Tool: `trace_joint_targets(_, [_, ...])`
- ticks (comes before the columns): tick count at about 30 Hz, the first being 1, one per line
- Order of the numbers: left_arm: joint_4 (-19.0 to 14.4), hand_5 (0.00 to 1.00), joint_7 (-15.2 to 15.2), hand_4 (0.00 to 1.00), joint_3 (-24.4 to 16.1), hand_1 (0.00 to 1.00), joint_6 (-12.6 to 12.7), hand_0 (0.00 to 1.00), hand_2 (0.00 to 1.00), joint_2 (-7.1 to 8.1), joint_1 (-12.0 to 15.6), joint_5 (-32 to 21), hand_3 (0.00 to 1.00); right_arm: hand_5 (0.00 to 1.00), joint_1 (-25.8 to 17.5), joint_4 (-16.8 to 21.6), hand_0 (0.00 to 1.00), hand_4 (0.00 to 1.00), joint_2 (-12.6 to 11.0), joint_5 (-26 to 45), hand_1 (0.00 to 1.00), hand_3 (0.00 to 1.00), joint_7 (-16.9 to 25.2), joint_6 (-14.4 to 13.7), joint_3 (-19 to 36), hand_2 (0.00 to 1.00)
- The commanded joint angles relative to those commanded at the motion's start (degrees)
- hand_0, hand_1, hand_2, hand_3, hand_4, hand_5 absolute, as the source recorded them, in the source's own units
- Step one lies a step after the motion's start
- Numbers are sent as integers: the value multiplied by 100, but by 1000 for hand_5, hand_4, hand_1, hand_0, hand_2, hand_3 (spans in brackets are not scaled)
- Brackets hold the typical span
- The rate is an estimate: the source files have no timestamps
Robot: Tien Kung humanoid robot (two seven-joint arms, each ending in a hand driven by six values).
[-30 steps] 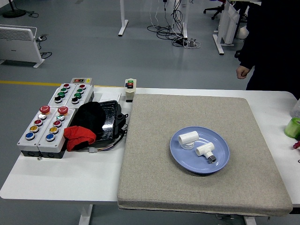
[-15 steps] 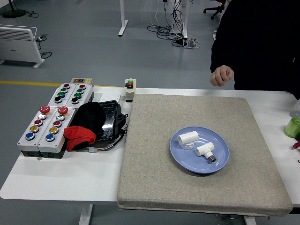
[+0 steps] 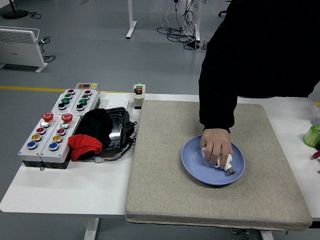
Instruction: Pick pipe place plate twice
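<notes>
White table [image 3: 60, 195] carries a grey mat [image 3: 165, 200], and I see neither robot hand over it. From the far side a person in a black sleeve [image 3: 220, 95] reaches down; their hand [image 3: 216, 145] is closed over the white pipes [image 3: 226, 162] lying on the blue plate [image 3: 192, 167]. Well left of that hand sit button boxes [image 3: 52, 127].

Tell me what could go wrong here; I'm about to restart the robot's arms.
A person's hand is reaching onto the round blue plate and covering the white plastic pipe fittings. An arm reaching in could hit that hand. The fittings may also end up somewhere else, so a planned grasp could miss. Neither robot hand is in view.
</notes>
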Motion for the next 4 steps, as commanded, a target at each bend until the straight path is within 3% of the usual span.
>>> trace_joint_targets(4, [-1, 998, -6, 309, -4, 684, -2, 695, 707, 1, -19, 12, 646, 517, 3, 5, 831, 565, -3, 8, 790, 825, 5, -12, 36, 911])
